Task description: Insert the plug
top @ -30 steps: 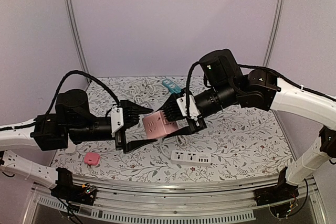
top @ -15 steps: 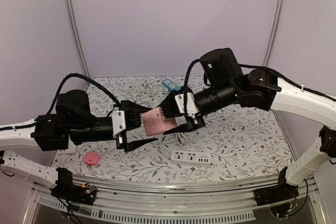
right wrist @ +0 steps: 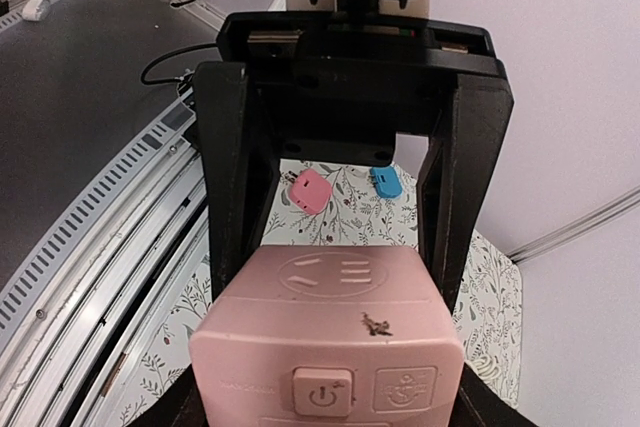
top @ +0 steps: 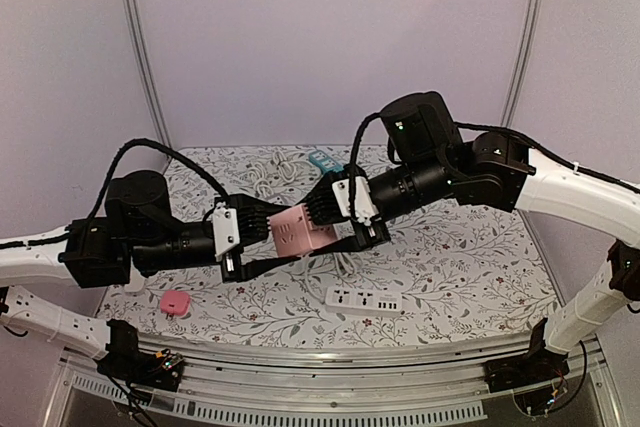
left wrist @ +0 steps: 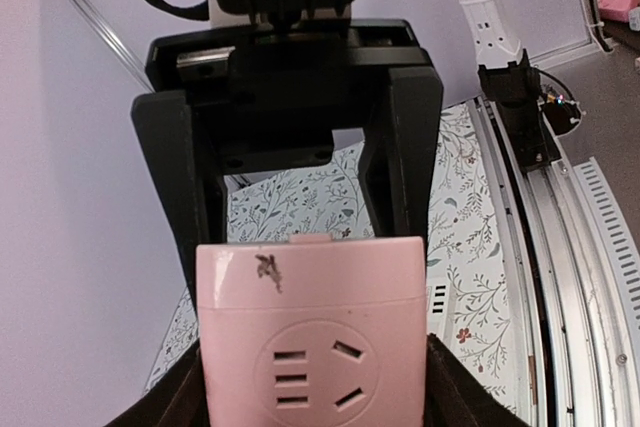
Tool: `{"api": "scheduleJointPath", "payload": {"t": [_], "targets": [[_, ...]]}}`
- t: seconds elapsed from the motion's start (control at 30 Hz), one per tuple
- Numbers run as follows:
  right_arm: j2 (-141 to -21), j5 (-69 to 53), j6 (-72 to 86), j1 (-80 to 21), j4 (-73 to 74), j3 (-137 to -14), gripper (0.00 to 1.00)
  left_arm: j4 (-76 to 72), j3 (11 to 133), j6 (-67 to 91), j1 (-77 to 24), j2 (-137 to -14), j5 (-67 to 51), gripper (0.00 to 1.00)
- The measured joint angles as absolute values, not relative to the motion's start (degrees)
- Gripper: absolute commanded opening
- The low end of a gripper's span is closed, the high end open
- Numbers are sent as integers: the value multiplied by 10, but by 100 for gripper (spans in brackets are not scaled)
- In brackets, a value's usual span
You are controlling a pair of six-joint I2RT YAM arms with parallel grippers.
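Note:
A pink cube socket adapter [top: 305,234] hangs in mid-air above the table between both arms. My right gripper [top: 338,223] is shut on it from the right. My left gripper [top: 283,238] is closed onto its left end. In the left wrist view the cube [left wrist: 310,337] shows a socket face and fills the gap between my fingers, with the right gripper's black frame behind it. In the right wrist view the cube [right wrist: 325,337] shows a power button. A white power strip [top: 365,299] lies on the table below.
A small pink plug [top: 176,302] lies at the front left of the floral table and shows in the right wrist view [right wrist: 311,190]. A blue power strip and a coiled white cable [top: 275,172] lie at the back. Aluminium rails run along the near edge.
The left gripper's jaws have narrowed from wide open onto the pink cube. The cube has shifted slightly up and left in the right gripper.

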State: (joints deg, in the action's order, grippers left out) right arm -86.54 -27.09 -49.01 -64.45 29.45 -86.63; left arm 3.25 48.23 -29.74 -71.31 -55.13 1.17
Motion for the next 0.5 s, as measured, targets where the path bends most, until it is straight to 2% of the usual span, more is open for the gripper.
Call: {"api": "scheduleJointPath", "payload": {"t": [0.1,0.13,0.27,0.37,0.4,0.5], "targets": [[-865,-271,-490,-644,294,-866,0,32,482,-298,-713,-551,12,0],[-865,-271,-490,-644,293,-866,4,32,482,-298,-713,-551,13,0],[-865,-264,-488,-646,288,-866,46,26,479,-308,-713,-550,22,0],[-865,-242,-473,-651,278,-866,88,10,467,-319,-713,-545,41,0],[-865,-230,-460,-653,270,-866,97,0,462,-326,-713,-544,52,0],[-863,-201,-381,-656,231,-864,99,-30,450,-374,-714,-543,80,0]]}}
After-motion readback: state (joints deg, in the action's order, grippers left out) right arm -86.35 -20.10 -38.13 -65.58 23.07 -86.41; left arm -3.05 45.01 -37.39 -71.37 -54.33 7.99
